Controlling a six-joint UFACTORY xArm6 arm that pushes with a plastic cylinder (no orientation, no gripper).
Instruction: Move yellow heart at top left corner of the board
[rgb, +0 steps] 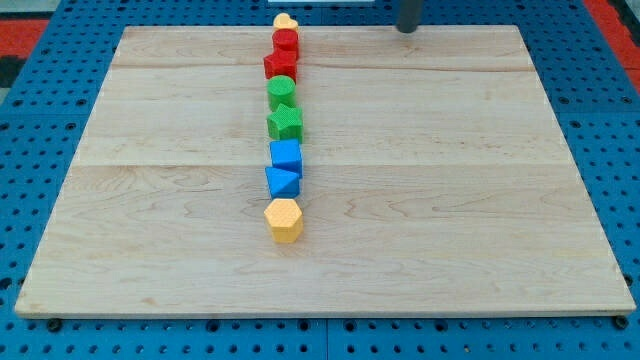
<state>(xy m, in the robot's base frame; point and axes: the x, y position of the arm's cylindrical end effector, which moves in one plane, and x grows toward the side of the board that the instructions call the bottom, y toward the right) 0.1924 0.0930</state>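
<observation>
Nearest the camera, a yellow hexagon (284, 220) ends a line of blue, green and red blocks running up the wooden board (450, 200) to the yellow heart (285, 21) at top centre. My tip (407, 28), holding nothing, sits well right of it.

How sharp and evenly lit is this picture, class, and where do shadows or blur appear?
Camera view: light is soft and even, with no glare on the wooden board; the yellow hexagonal block casts only a faint shadow; the blocks in the column look sharp, though the yellow block at the view's top is too small to read its shape; my tip looks slightly blurred, well to the right of the column.
</observation>
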